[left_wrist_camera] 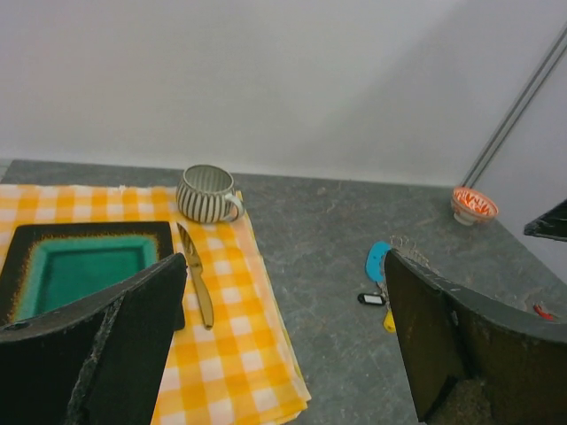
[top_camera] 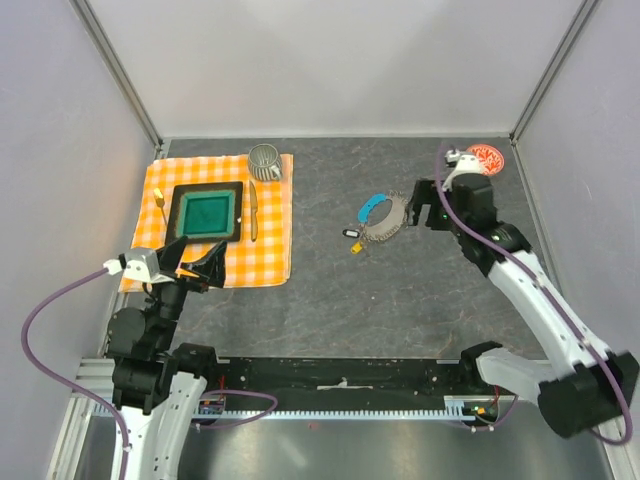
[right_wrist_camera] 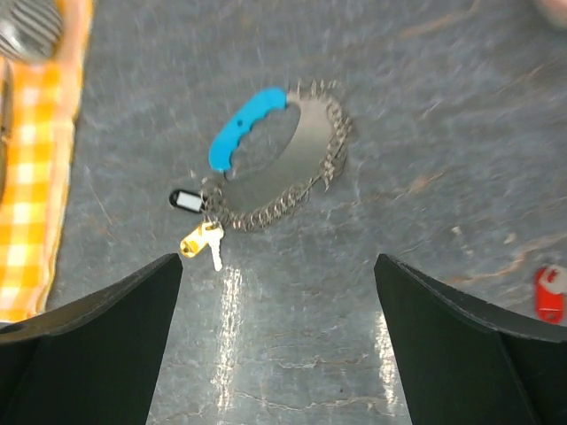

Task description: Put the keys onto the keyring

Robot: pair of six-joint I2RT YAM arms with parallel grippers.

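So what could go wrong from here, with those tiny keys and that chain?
The keyring is a stiff crescent with chain along its edge, lying flat, so the open right gripper might shove it rather than lift it. The red key lies apart, small and flat, and could slide away when pinched. The yellow key sits against the chain and may get dragged along.
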